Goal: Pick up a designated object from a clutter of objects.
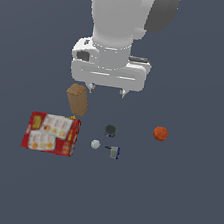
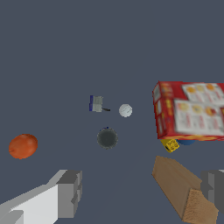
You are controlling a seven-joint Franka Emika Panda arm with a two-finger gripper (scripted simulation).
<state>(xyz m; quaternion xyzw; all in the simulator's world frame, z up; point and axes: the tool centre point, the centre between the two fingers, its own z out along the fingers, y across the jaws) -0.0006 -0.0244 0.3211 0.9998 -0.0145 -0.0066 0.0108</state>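
The tiny whitish-grey ball (image 1: 95,144) lies on the floor between the flat red printed box (image 1: 51,133) and the small grey-blue block (image 1: 114,152). In the wrist view the ball (image 2: 125,110) sits beside the block (image 2: 97,104), with the dark disc (image 2: 107,138) near it. My gripper (image 1: 107,90) hangs open and empty high above the clutter, its fingers (image 2: 70,192) wide apart. The brown upright box (image 1: 78,99) stands just below its finger on the exterior view's left. The orange ball (image 1: 160,133) lies off to the exterior view's right.
The dark disc (image 1: 111,129) lies just behind the ball. The brown box (image 2: 183,192) is close to one finger in the wrist view. The red box (image 2: 190,111) and orange ball (image 2: 22,146) flank the small things. Dark grey floor lies all around.
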